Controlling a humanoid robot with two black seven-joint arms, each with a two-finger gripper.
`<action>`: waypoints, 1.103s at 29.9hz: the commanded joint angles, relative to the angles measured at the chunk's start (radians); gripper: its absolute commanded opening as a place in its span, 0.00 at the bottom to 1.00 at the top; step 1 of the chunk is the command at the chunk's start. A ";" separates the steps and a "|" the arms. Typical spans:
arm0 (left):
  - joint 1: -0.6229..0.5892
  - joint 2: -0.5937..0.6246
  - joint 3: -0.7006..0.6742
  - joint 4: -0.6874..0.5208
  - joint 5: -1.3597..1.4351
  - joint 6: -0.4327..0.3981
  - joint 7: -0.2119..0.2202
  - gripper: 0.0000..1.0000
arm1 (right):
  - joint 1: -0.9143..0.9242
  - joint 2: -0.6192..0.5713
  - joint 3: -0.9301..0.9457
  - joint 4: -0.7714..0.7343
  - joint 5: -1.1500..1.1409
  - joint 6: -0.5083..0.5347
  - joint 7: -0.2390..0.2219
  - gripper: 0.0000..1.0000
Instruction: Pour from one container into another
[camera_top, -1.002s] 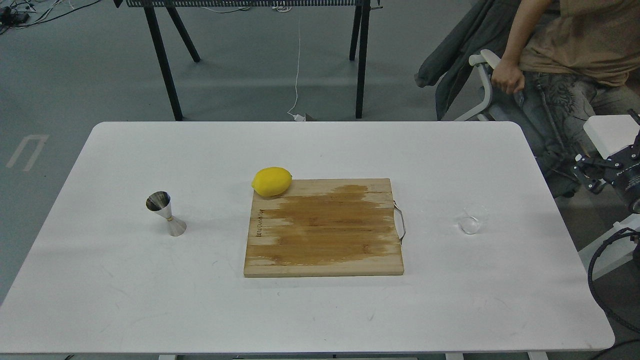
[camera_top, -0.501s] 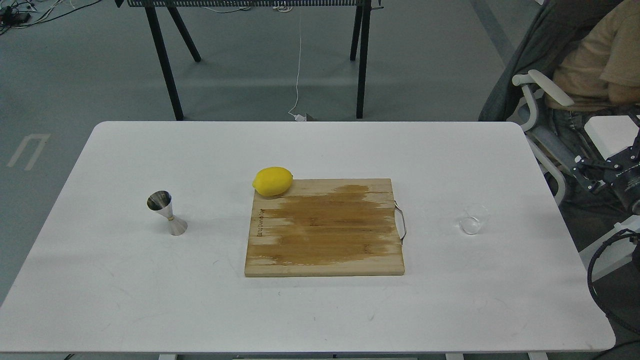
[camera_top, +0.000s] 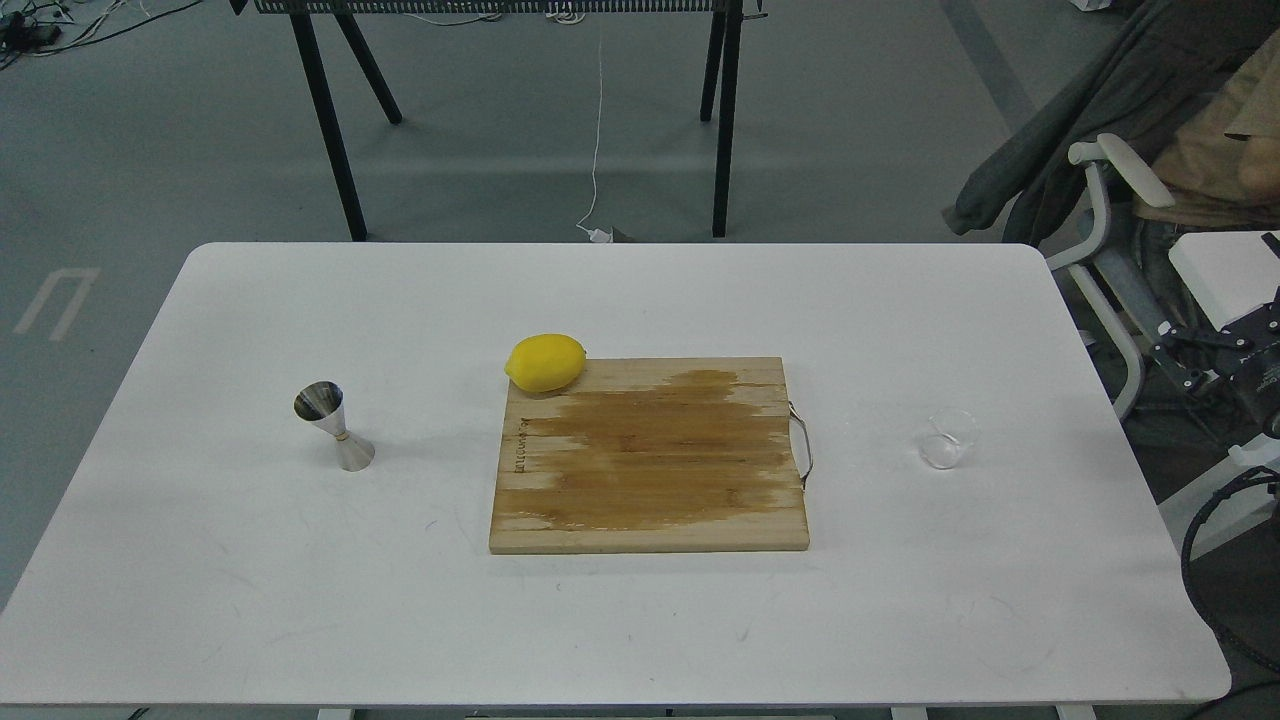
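Observation:
The small clear glass cup (camera_top: 947, 439) stands upright on the right part of the white table (camera_top: 640, 620). The shiny steel hourglass jigger (camera_top: 334, 427) stands upright on the left part, far from the cup. My right gripper (camera_top: 1180, 362) is dark and hangs off the table's right edge, well to the right of the cup. Its two fingers look spread, with nothing between them. My left arm and gripper are out of view.
A wooden cutting board (camera_top: 650, 455) with a metal handle lies mid-table between jigger and cup. A yellow lemon (camera_top: 545, 362) rests at its far left corner. A seated person in a chair (camera_top: 1110, 190) is at the far right, off the table.
The person and chair at the far right have rolled away to the right. My right gripper has drifted slightly right. Cup, jigger, lemon and board have not moved.

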 joint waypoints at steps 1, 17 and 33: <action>-0.029 0.006 0.001 -0.010 0.059 0.000 0.000 1.00 | -0.002 0.000 -0.001 0.001 0.000 0.000 0.000 0.99; -0.012 -0.106 0.013 -0.046 0.514 0.000 0.000 1.00 | -0.005 0.003 -0.003 -0.030 0.000 0.000 0.000 0.99; 0.109 -0.040 0.136 -0.433 0.591 0.608 0.000 1.00 | -0.008 0.006 -0.005 -0.058 0.000 0.000 0.002 0.99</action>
